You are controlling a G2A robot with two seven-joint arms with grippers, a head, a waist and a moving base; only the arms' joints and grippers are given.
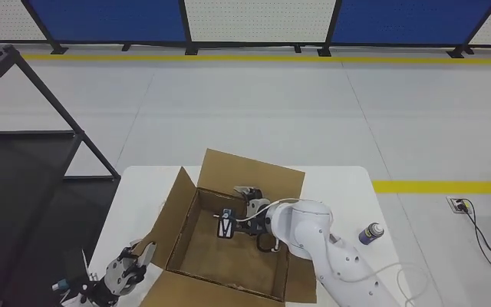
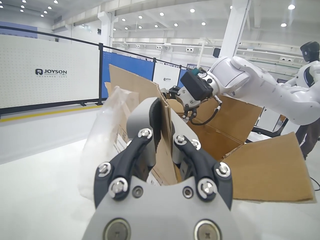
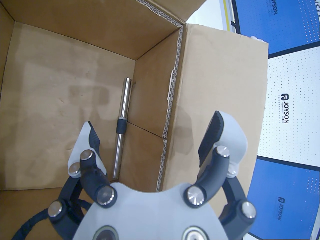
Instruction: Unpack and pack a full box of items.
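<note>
We hold the right tool [image 3: 155,123] wide over the rod [image 3: 125,96], laid along the box [image 3: 62,88] wall. Left tool [image 2: 165,116] pinches a flap [image 2: 140,86].

In the top view the right arm [image 1: 307,226] is covering the box's [image 1: 215,253] far corner, and the lower edge is cutting off its near side. The flap [image 2: 166,146] is hiding part of the bag [image 2: 97,146]. The can's [image 1: 371,232] label is showing too small to make out.

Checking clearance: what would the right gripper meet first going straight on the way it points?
Probably the cardboard box's side wall, whose top edge the open right gripper straddles; the metal rod lies just inside.
</note>
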